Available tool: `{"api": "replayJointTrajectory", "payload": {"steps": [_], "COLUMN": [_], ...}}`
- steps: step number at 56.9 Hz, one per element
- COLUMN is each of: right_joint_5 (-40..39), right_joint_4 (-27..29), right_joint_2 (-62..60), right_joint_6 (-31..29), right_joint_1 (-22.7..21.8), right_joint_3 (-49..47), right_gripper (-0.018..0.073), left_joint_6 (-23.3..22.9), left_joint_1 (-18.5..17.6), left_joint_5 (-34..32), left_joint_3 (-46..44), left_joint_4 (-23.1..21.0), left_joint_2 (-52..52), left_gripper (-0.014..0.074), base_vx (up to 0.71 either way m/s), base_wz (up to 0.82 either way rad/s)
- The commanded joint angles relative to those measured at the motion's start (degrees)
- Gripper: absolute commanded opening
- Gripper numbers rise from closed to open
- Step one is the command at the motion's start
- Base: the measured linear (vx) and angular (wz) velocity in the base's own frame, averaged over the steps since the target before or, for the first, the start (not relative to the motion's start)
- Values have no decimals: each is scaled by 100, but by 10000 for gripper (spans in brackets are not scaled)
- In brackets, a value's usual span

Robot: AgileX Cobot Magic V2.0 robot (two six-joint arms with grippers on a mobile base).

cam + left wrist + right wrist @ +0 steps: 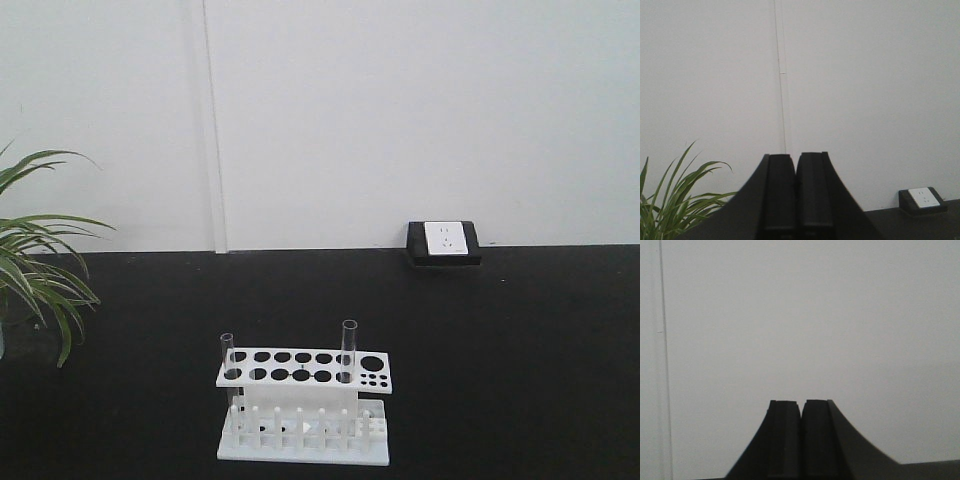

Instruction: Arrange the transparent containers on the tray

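Two transparent containers, slender clear test tubes, stand upright in a white perforated rack [305, 405] on the black table: one tube [227, 357] at the rack's left end, the other [348, 350] toward its right. The tray is the white rack. Neither gripper appears in the front view. My left gripper [796, 162] is shut with nothing between its black fingers and points at the white wall. The right gripper [801, 407] is likewise shut and empty, facing bare wall.
A black box with a white power socket [444, 241] sits at the table's back edge against the wall, also in the left wrist view as the socket box [923, 199]. A green potted plant [35, 275] leans in from the left, its leaves [675, 205] beyond the left gripper.
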Motion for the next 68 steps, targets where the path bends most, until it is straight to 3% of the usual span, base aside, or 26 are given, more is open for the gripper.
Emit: {"api": "replayJointTrajectory", "payload": {"steps": [1, 20, 33, 42, 58, 68], "right_joint_5": [-697, -1084, -1000, -1006, -1023, -1161], "right_joint_4": [-136, -126, -126, -126, -126, -126], "right_joint_2": [908, 2296, 2368, 2368, 2368, 2368], "right_joint_6": [-66, -40, -40, -40, -46, -46], "right_joint_1": [8, 8, 8, 8, 8, 8], "right_joint_3": [-668, -973, -973, -973, -973, -973], "right_gripper": [-11, -3, 83, 238, 640, 729], "left_joint_6": [-8, -8, -8, 5, 5, 5], "left_joint_1": [-9, -9, -9, -9, -9, -9], "left_joint_5": [-400, -866, -860, -860, -866, -894], "left_joint_3": [-700, -1284, -1284, -1284, -1284, -1284], "left_joint_4": [-34, -34, -21, -16, -21, -33], "left_joint_2": [932, 2383, 2498, 2498, 2498, 2462], "left_gripper": [-7, 6, 102, 248, 546, 594], "base_vx": [0, 0, 0, 0, 0, 0], "base_wz": [0, 0, 0, 0, 0, 0]}}
